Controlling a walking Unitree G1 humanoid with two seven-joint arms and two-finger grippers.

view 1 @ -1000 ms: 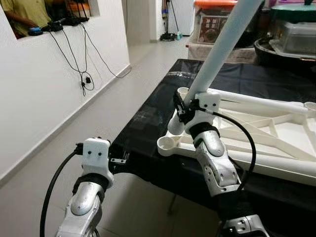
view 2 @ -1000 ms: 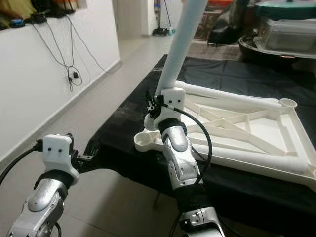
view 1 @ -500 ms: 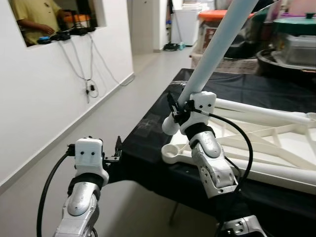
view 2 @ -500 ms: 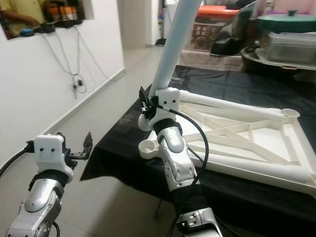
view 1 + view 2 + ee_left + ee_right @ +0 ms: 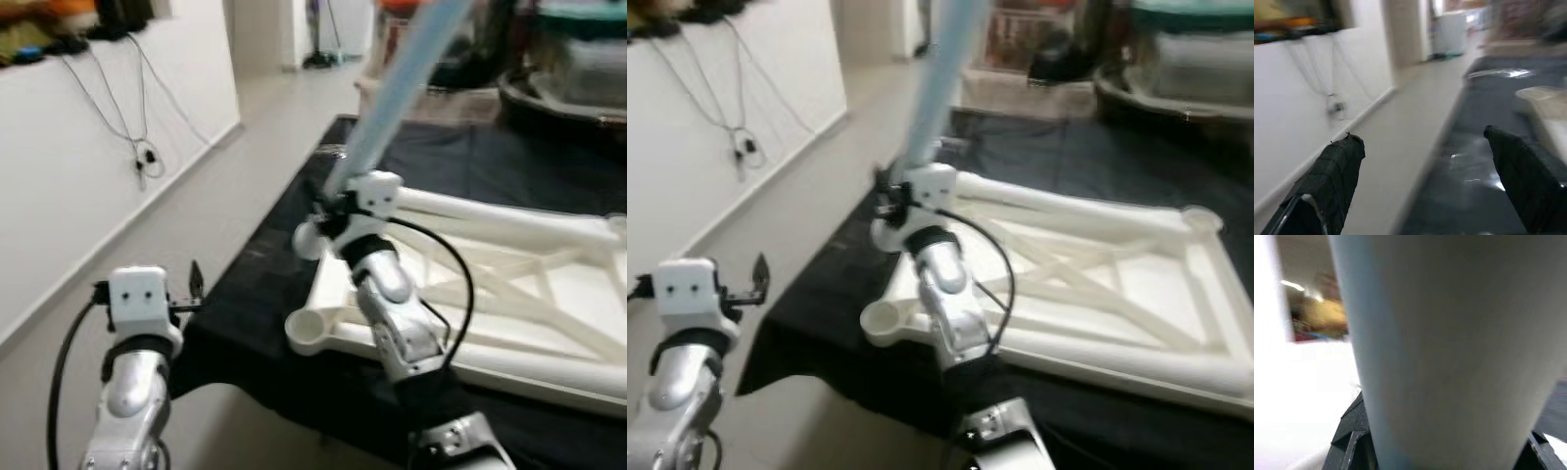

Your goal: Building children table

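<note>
While the white tabletop point(image 5: 509, 264) lies underside-up on the black-covered table point(image 5: 265, 264), the right gripper point(image 5: 328, 208) is clamped on a pale table leg point(image 5: 392, 88), tilted above the near corner socket point(image 5: 309, 328) — not yet seated. Judged from this, assembly is at an early stage: the visible corner sockets stand empty. The left gripper point(image 5: 1425, 181), fingers spread wide and holding nothing, hovers just off the table's edge, over open floor point(image 5: 196, 196) beside the wall point(image 5: 69, 166).

Table frame point(image 5: 509, 284) on table point(image 5: 294, 235); wall point(image 5: 88, 166) left.
</note>
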